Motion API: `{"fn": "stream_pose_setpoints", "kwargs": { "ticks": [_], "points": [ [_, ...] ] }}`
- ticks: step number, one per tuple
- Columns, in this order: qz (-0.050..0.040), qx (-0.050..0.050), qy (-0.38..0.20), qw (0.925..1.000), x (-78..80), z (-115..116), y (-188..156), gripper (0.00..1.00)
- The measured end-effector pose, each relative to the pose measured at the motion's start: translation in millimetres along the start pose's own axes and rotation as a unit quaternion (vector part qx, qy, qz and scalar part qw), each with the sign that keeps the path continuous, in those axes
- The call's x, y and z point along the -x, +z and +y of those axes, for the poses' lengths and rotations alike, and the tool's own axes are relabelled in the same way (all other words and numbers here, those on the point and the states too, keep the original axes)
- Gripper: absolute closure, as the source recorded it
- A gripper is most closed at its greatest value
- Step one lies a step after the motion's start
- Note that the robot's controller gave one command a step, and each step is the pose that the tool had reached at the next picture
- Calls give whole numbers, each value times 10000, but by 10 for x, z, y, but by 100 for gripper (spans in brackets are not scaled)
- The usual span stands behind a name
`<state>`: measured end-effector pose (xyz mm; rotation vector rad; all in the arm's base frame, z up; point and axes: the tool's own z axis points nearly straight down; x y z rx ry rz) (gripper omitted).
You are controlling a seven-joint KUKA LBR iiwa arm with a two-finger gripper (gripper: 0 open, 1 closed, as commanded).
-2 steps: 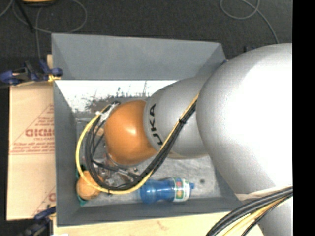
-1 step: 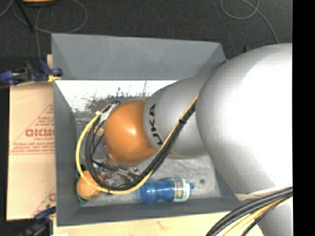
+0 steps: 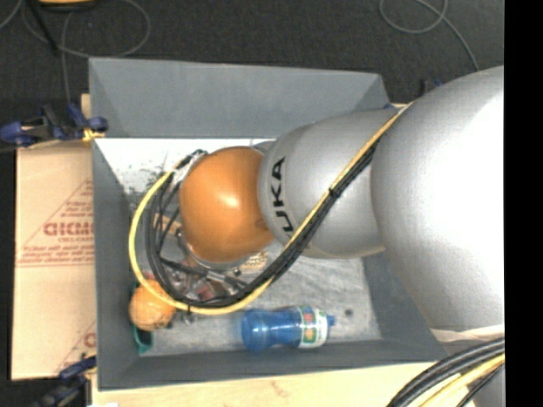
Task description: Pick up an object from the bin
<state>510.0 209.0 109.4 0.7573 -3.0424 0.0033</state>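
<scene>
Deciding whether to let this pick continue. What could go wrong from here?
1. The yellow cable loops out past the orange wrist cover, near the bin's left wall and the orange round thing in the view's lower-left corner; it might snag or drag that.
2. The cover hides whatever lies under the wrist, so a grasp can't be checked.
3. The blue bottle lies on its side; a nudge may roll it.
</scene>
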Motion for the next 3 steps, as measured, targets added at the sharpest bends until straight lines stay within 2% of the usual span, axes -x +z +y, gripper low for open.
{"fn": "stream_pose_setpoints", "kwargs": {
  "ticks": [1, 2, 3],
  "points": [
    [-67, -3, -200, 9998, 32, -20, -378, 100],
    [-22, 4, -70, 10000, -9, -52, -602, 100],
    [-32, 0, -175, 9998, 57, -4, -1144, 100]
  ]
}}
